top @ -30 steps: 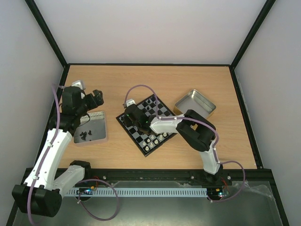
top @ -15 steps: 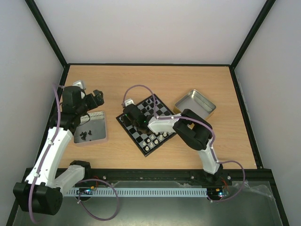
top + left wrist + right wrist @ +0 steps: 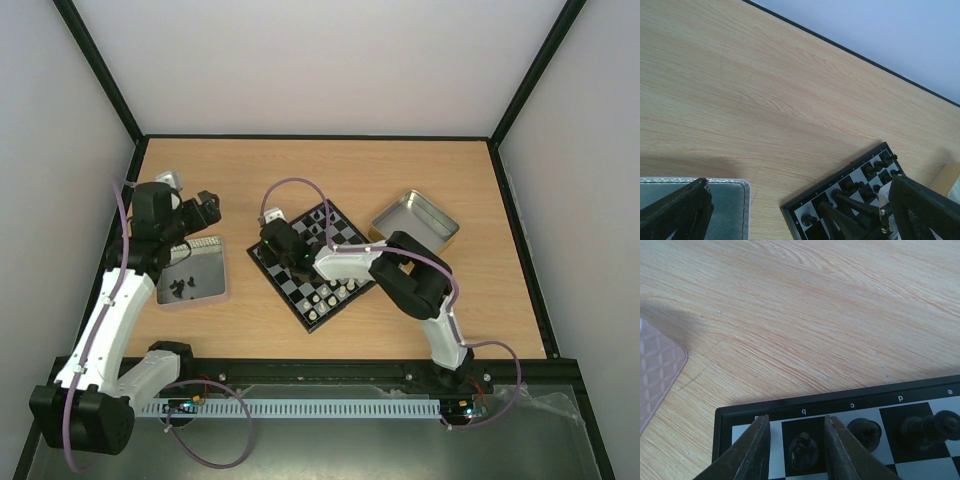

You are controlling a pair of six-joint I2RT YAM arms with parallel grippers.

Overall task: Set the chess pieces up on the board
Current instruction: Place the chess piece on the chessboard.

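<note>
The board lies turned at the table's middle, with black chess pieces on its far side and white ones on its near side. My right gripper is low over the board's left corner. In the right wrist view the gripper is open, with a finger on either side of a black piece that stands on a black square and a gap on both sides. Another black piece stands beside it. My left gripper is open and empty, above the table to the board's left.
A tin holding several loose black pieces lies on the left under my left arm. An empty square tin lies right of the board. The left wrist view shows the board's corner and the tin's rim.
My right gripper has shifted a little to the left over the board's left corner. The left arm has hardly moved.
</note>
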